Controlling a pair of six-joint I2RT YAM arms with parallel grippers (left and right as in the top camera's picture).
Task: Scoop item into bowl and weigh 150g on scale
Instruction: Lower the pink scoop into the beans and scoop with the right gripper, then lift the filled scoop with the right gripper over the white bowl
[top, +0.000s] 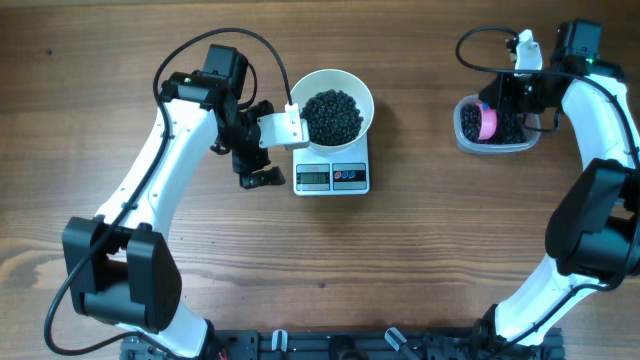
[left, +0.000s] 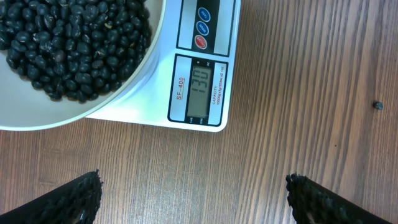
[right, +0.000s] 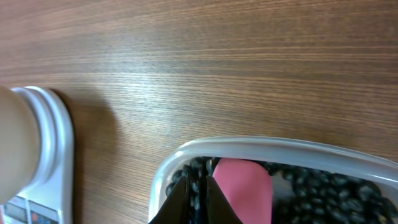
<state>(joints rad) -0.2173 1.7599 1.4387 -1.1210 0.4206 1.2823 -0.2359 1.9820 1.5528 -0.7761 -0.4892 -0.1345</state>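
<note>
Behind right pincer (right: 199, 190), pink scoop (right: 245, 186) half hidden

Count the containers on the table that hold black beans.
2. The white bowl sits on the scale near the middle; the clear tub stands at the right side, under the right gripper. Others could lie outside the frames.

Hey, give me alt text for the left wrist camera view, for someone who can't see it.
A white bowl of black beans sits on a white scale whose display appears to read 130. The left end effector is open over the wooden table, its dark fingertips showing at the bottom corners.
</note>
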